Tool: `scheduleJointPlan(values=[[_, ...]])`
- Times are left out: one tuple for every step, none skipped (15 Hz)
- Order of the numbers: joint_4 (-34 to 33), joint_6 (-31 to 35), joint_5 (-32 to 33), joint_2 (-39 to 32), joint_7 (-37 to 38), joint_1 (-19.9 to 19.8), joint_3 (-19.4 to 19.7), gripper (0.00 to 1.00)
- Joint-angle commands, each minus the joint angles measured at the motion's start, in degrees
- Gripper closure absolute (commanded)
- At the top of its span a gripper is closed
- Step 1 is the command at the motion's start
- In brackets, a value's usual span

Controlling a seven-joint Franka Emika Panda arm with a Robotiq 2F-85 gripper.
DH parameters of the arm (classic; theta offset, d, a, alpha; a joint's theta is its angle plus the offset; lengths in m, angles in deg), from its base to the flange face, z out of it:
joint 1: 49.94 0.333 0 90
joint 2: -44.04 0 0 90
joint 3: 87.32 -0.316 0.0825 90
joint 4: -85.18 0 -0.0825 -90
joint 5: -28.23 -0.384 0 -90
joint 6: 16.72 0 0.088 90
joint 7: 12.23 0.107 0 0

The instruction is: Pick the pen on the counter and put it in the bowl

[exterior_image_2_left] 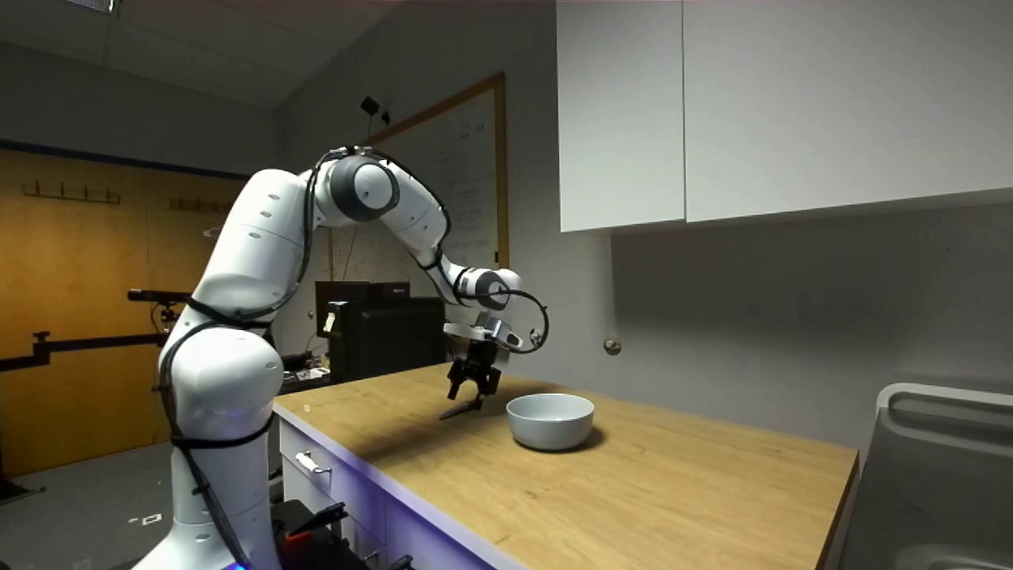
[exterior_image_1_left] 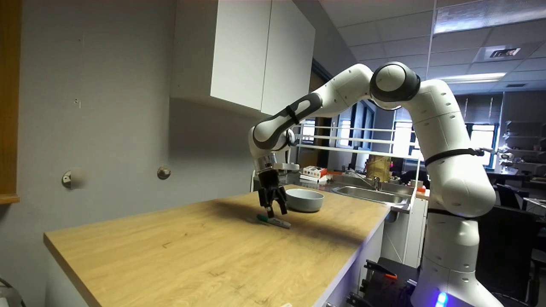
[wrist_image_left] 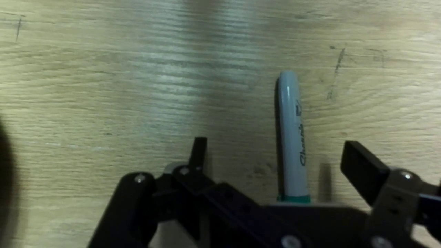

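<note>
The pen, a grey marker with a green cap, lies on the wooden counter (exterior_image_1_left: 192, 251). It shows in both exterior views (exterior_image_1_left: 276, 222) (exterior_image_2_left: 456, 411) and in the wrist view (wrist_image_left: 293, 137). My gripper (exterior_image_1_left: 277, 213) is open and points down just above the pen. In the wrist view the open fingers (wrist_image_left: 275, 142) stand on either side of the pen, apart from it, with the pen closer to the right finger. The gripper body hides most of the green cap there. The round grey bowl (exterior_image_1_left: 305, 204) stands upright beside the gripper, also in an exterior view (exterior_image_2_left: 550, 427).
White wall cabinets (exterior_image_1_left: 243, 51) hang above the back of the counter. A metal sink (exterior_image_1_left: 371, 194) and some boxes (exterior_image_1_left: 315, 172) are beyond the bowl. A grey wall (exterior_image_2_left: 712, 317) runs along the counter's back. A dark blurred patch shows at the wrist view's left edge.
</note>
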Motion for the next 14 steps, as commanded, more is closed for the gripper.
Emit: scheduleJointPlan(values=[[-3.8, -2.9, 0.4, -2.9, -0.5, -0.5, -0.1, 0.00], [-4.2, -3.3, 0.4, -3.3, -0.5, -0.6, -0.1, 0.00], [-4.5, -3.7, 0.7, -3.6, -0.1, -0.5, -0.1, 0.00], [-4.9, -4.0, 0.8, -3.9, 0.1, -0.4, 0.0, 0.25], [-5.1, -4.3, 0.9, -4.1, 0.3, -0.3, 0.0, 0.27], [-5.3, -4.5, 0.9, -4.2, 0.4, -0.3, 0.0, 0.33], [-5.5, -4.7, 0.9, -4.3, 0.5, -0.3, 0.0, 0.40], [-5.6, -4.8, 0.9, -4.4, 0.6, -0.3, 0.0, 0.50], [-5.8, -5.0, 0.9, -4.5, 0.6, -0.3, 0.1, 0.57], [-6.0, -5.3, 0.9, -4.6, 0.6, -0.4, 0.1, 0.66], [-5.9, -5.2, 0.8, -4.5, 0.6, -0.4, 0.1, 0.73], [-5.9, -5.3, 0.8, -4.5, 0.7, -0.4, 0.2, 0.79], [-5.9, -5.4, 0.9, -4.5, 0.8, -0.3, 0.2, 0.87], [-6.0, -5.4, 0.9, -4.4, 0.8, -0.3, 0.2, 0.87]])
